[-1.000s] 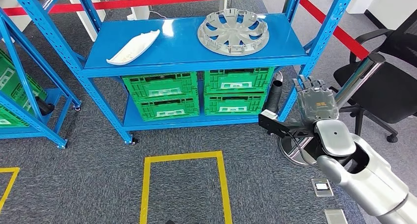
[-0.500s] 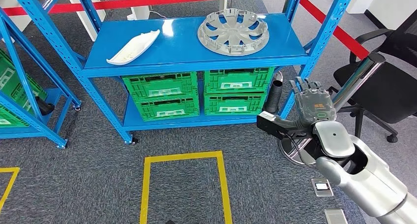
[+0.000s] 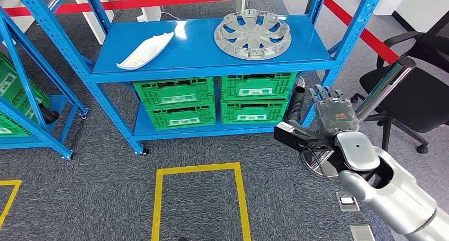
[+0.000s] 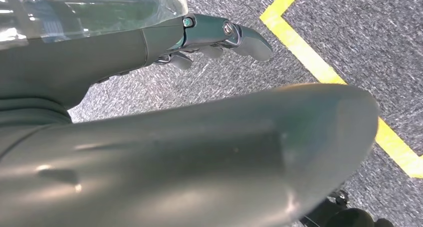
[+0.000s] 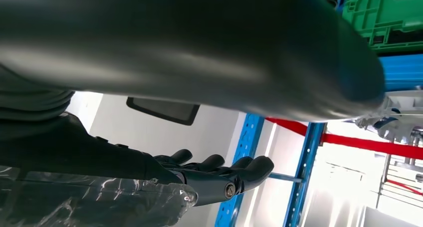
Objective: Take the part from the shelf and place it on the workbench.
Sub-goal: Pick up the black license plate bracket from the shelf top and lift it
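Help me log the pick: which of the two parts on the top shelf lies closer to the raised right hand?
The round grey wheel cover, on the shelf's right half. The long white part lies at the left, farther from the right hand.

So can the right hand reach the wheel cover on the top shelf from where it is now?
Probably yes. The right hand is open and raised beside the shelf post, below the wheel cover. Nothing lies over the cover, but the hand must rise above the shelf edge first.

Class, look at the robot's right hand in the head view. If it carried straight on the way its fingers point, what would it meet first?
Probably the blue upright post at the shelf's right front corner. The right hand points up and away, toward that post and the wheel cover beyond it. Depth is hard to judge, so it might pass beside the post.
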`<action>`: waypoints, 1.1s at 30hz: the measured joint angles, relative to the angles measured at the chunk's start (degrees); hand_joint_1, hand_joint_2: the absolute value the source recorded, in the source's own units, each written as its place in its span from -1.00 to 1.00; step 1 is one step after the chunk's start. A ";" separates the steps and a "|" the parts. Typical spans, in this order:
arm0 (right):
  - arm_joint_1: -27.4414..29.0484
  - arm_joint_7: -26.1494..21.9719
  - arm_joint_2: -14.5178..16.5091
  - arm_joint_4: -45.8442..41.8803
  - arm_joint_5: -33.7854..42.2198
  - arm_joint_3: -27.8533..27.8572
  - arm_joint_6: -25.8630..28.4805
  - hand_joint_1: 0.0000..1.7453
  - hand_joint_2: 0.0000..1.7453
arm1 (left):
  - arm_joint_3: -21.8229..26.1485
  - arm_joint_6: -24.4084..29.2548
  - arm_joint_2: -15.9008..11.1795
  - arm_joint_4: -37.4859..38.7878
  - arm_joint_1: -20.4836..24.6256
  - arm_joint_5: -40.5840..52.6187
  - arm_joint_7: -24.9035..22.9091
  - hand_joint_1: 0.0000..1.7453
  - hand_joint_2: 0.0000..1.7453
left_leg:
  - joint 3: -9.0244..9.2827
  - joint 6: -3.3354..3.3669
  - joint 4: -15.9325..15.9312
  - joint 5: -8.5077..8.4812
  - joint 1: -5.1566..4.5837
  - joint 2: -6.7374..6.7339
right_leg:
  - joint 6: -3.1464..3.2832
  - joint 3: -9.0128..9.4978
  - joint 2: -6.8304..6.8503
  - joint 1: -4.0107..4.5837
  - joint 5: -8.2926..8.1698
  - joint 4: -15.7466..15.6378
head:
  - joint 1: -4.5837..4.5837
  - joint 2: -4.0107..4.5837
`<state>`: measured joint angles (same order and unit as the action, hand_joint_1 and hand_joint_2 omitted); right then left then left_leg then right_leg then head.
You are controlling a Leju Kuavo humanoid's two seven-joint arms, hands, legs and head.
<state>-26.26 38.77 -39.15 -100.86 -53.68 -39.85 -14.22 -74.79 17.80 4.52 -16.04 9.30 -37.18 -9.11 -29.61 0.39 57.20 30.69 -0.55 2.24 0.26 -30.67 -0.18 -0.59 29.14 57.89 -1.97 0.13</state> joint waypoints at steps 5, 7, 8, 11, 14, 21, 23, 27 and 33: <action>-0.24 0.00 -0.02 0.08 1.16 -0.14 0.53 -1.00 -1.00 | 0.03 -0.29 0.03 0.02 -0.07 0.13 0.01 -1.00 -1.00 | -0.14 -0.08 -0.25 -0.27 0.06 -0.02 | -0.03 0.05 0.05 0.06 -0.16 -0.23 | -0.04 0.00; -0.25 0.00 -0.02 0.10 1.56 -0.15 0.66 -1.00 -1.00 | 0.07 -0.37 0.03 0.03 -0.07 0.13 0.16 -1.00 -1.00 | -0.19 -0.04 -0.15 -0.24 0.06 -0.02 | -0.12 0.05 0.04 0.05 -0.22 -0.28 | -0.04 0.00; -0.25 0.00 -0.02 0.11 1.69 -0.16 0.67 -1.00 -1.00 | 0.09 -0.40 0.03 0.04 -0.08 0.13 0.26 -1.00 -1.00 | -0.21 -0.02 -0.11 -0.24 0.05 -0.02 | -0.14 0.04 0.04 0.05 -0.23 -0.29 | -0.04 0.00; -0.25 0.00 -0.02 0.15 1.95 -0.17 0.56 -1.00 -1.00 | 0.13 -0.54 0.03 0.05 -0.09 0.13 0.44 -1.00 -1.00 | -0.22 0.00 -0.06 -0.22 0.05 -0.01 | -0.16 0.03 0.04 0.06 -0.24 -0.31 | -0.03 0.00; -0.25 0.00 -0.02 0.15 2.24 -0.17 0.47 -1.00 -1.00 | 0.30 -0.87 0.03 0.07 -0.11 0.08 0.43 -1.00 -1.00 | -0.21 0.01 -0.05 -0.22 0.07 -0.01 | -0.16 0.00 0.04 0.08 -0.23 -0.30 | -0.02 0.00; -0.25 0.00 -0.03 0.15 2.49 -0.39 0.40 -1.00 -1.00 | 0.43 -0.99 0.05 0.07 -0.17 0.05 0.39 -1.00 -1.00 | -0.20 -0.01 -0.06 -0.23 0.11 -0.01 | -0.15 -0.07 0.04 0.13 -0.22 -0.18 | -0.01 0.00; -0.25 0.00 -0.05 0.16 2.49 -0.52 0.40 -1.00 -1.00 | 0.44 -0.99 0.06 0.07 -0.17 0.11 0.39 -1.00 -1.00 | -0.20 -0.01 -0.06 -0.23 0.12 -0.01 | -0.15 -0.08 0.04 0.13 -0.22 -0.15 | -0.01 0.00; -0.25 0.00 -0.13 0.17 2.54 -0.61 0.40 -1.00 -1.00 | 0.44 -0.99 0.11 0.07 -0.18 0.22 0.39 -1.00 -1.00 | -0.20 -0.02 -0.07 -0.24 0.13 -0.01 | -0.15 -0.08 0.04 0.14 -0.22 -0.12 | -0.02 0.00; -0.25 0.00 -0.15 0.17 2.57 -0.72 0.40 -1.00 -1.00 | 0.44 -0.99 0.16 0.07 -0.21 0.24 0.37 -1.00 -1.00 | -0.20 -0.03 -0.06 -0.24 0.12 -0.01 | -0.15 -0.08 0.03 0.13 -0.22 -0.12 | -0.02 0.00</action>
<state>-26.51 38.77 -39.30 -100.69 -51.11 -40.57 -13.82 -74.36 16.81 4.68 -15.98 9.08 -36.94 -8.74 -29.81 0.36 57.14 30.45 -0.43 2.23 0.11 -30.75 -0.14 -0.45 28.93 57.77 -1.99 0.13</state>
